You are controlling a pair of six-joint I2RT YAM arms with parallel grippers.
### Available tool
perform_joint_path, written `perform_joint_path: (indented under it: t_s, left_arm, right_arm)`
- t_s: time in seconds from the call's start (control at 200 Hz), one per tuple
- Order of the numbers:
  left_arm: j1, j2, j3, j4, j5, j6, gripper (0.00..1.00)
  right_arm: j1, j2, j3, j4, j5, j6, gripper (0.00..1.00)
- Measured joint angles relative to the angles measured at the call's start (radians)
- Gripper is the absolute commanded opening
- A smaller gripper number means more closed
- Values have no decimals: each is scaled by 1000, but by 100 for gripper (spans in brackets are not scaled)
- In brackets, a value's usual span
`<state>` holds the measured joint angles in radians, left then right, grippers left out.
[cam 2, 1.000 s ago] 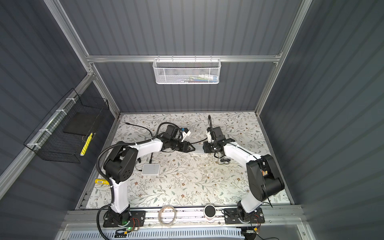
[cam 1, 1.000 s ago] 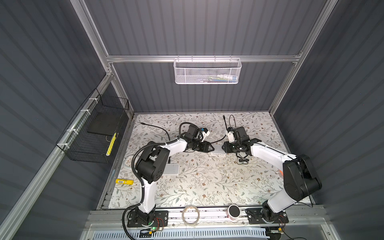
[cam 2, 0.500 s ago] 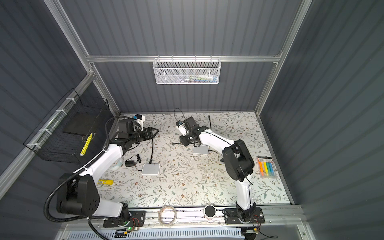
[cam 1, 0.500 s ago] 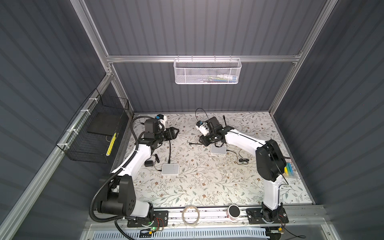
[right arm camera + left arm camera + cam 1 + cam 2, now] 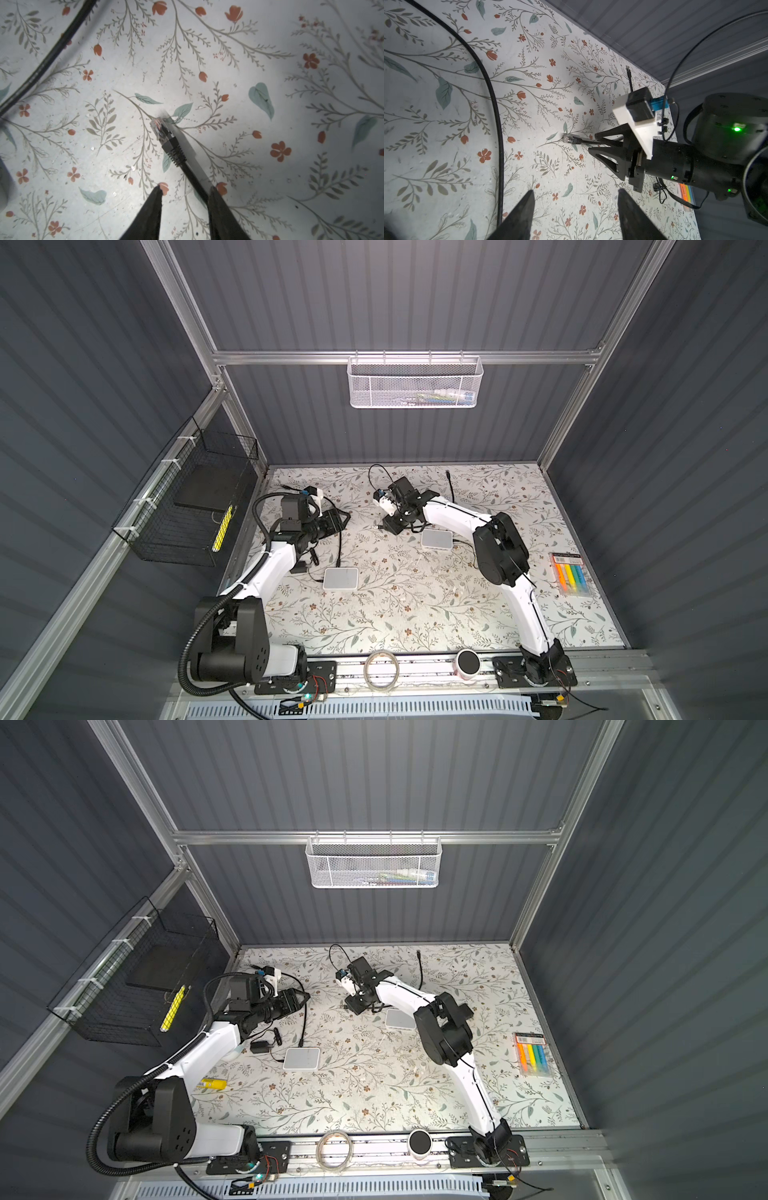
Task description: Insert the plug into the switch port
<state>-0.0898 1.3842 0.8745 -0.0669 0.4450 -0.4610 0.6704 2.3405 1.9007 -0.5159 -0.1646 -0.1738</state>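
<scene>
Clear RJ45 plug [image 5: 159, 129] with black ribbed boot lies flat on the floral-print mat [image 5: 270, 62], just ahead of the right gripper [image 5: 186, 188]. In both top views it is too small to resolve. Long axis lies along the mat, clear tip pointing away from that gripper. The black cable [image 5: 192, 178] passes between the right jaws, which stand wider than it, then vanishes behind one finger. Left gripper [image 5: 575, 192] jaws are spread, empty. The white rounded-square box [image 5: 436, 539] beside the right arm shows no legible port.

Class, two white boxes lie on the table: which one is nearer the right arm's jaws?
The rear box, just beside those jaws; the front box lies clearly farther off, towards the left.
</scene>
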Motion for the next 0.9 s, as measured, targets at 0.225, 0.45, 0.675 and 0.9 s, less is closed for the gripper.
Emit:
perform_joint_path:
  t_s: [0.225,0.45,0.675,0.9]
  left_arm:
    - [0,6,-3,17,19,-5,63]
    - [0,10,-3,21,22,-5,63]
    - [0,25,-10,33,28,-8,62]
    - [1,30,-19,45,32,-16,62]
  right_arm:
    - [0,59,92,-82,31,-42,40]
    - [2,124,173,-127,45,-63,40]
    - [24,187,291,-189,60,-95,25]
    - [39,179,277,-188,68,-143,3]
